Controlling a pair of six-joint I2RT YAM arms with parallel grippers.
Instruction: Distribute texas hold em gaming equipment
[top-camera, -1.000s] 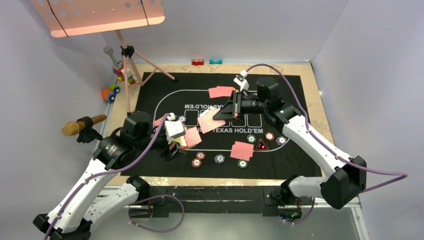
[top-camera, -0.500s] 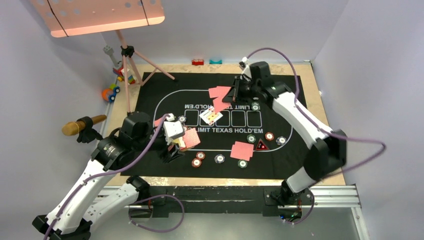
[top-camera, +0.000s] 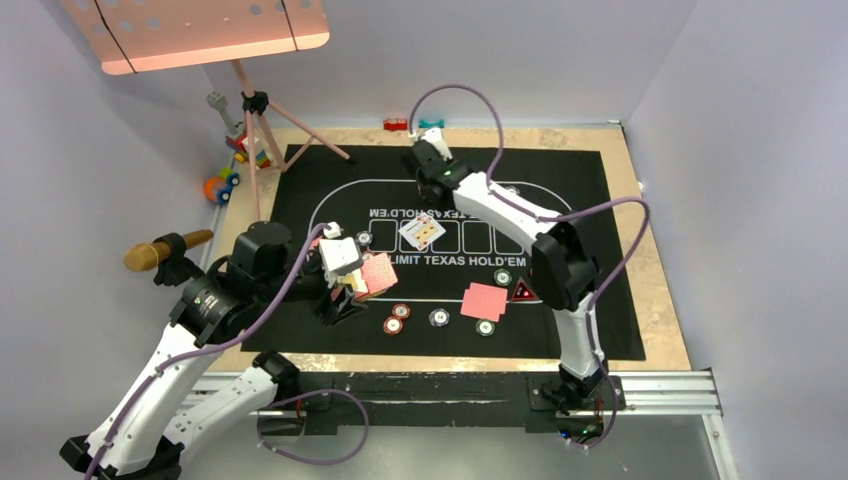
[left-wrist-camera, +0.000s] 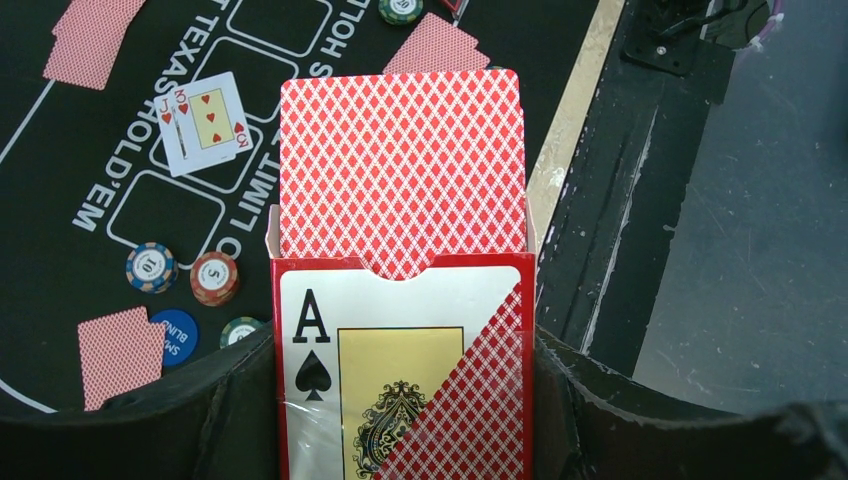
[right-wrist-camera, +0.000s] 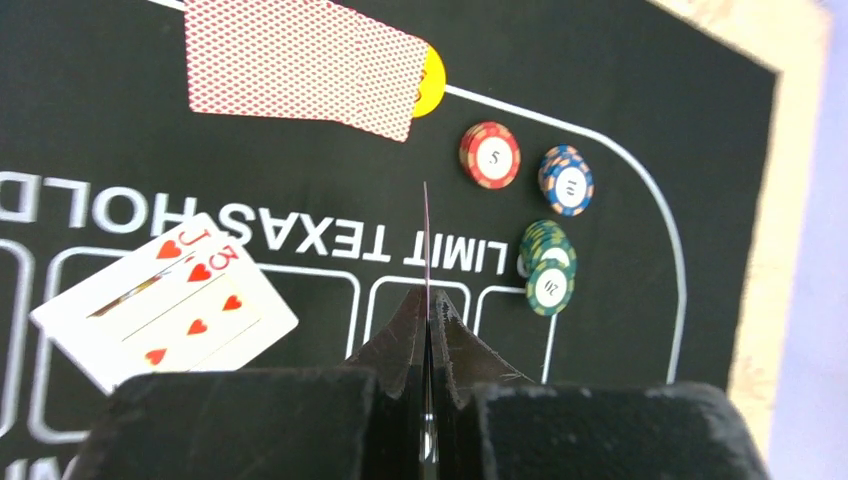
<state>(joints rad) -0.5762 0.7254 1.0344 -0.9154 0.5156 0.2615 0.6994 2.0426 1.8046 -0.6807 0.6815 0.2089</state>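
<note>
Cards are the thing in play: a single red-backed card (right-wrist-camera: 427, 250) stands edge-on in the right gripper (right-wrist-camera: 428, 330), whose jaws are pressed together on its lower end, so it shows only as a thin vertical line at the centre of the right wrist view. Its long axis runs straight out from the fingertips, away from the wrist. Below it on the black mat (top-camera: 330, 330), toward the lower left of that view, lie two face-up cards (right-wrist-camera: 165, 300), overlapping, a jack and a three of hearts, partly inside the printed boxes. Above, at the top of the frame, is a face-down pair (right-wrist-camera: 300, 65) covering part of a yellow button (right-wrist-camera: 432, 80). To the right stand chip stacks (right-wrist-camera: 545, 265), red, blue and green. In the overhead view the right arm reaches to the far side of the mat, upper centre, so it is the nearer arm to the boxes; judging from this, the next empty box lies just right of the face-up pair, and the card would need laying flat there. The left gripper (left-wrist-camera: 400, 400), at centre left of the overhead view, pinches the card box (left-wrist-camera: 400, 380) by its sides, with the deck (left-wrist-camera: 400, 170) poking out of the open top.
</note>
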